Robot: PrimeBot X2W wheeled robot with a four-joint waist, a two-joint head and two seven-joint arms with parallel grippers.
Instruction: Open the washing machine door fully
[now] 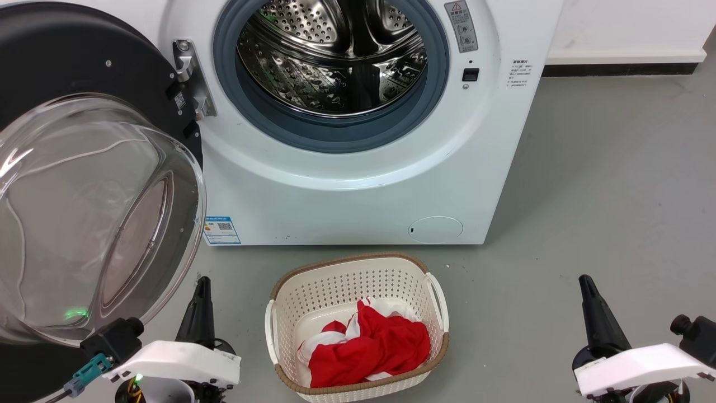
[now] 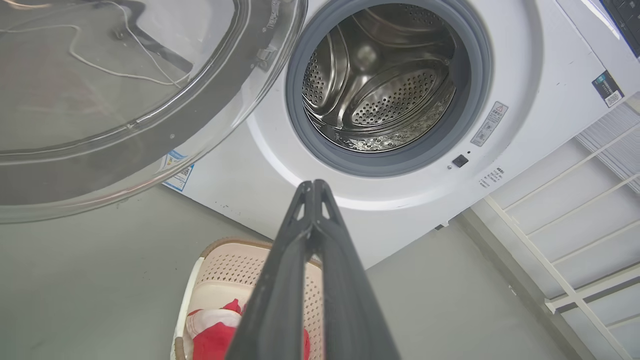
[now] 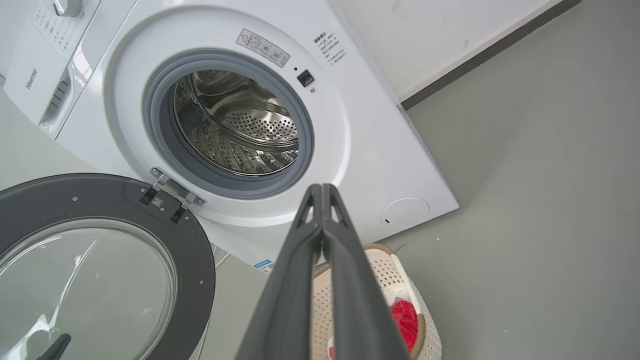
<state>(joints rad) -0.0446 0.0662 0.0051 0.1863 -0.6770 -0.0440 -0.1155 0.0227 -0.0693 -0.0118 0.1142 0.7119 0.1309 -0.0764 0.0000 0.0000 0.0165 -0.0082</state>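
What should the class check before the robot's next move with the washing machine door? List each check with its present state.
1. The washing machine door stands clear of the drum opening: ok.
2. The door is at the full limit of its hinge: cannot tell.
3. The left gripper is shut, holding nothing: ok.
4. The right gripper is shut, holding nothing: ok.
5. The laundry basket sits apart from the door: ok.

The left gripper (image 1: 202,281) and right gripper (image 1: 584,280) have tapered black fingers (image 1: 198,319) and white shells (image 1: 179,358). A teal connector (image 1: 92,369) shows at lower left.
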